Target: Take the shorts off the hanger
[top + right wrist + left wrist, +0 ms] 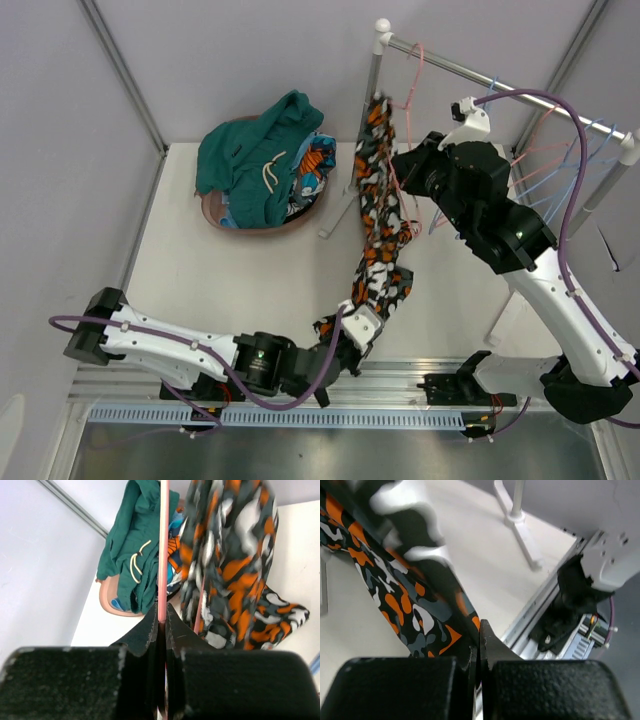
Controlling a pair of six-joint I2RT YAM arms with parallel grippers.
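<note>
The orange-black-white camouflage shorts (380,215) hang stretched from a pink hanger (412,95) on the rail down toward the table's near edge. My left gripper (345,335) is shut on their lower end; the cloth (415,610) runs up and slightly right from the jaws. My right gripper (408,168) is shut on the pink hanger's bar (162,550), with the camouflage shorts (230,565) just to its left. Teal green shorts (258,155) lie on top of a basket, with patterned orange-blue shorts (318,165) beside them.
A brown basket (215,212) stands at the back left. A white clothes rack (480,75) with several empty pink and blue hangers (560,160) stands at the back right, its foot (335,215) on the table. A metal rail (300,415) runs along the near edge.
</note>
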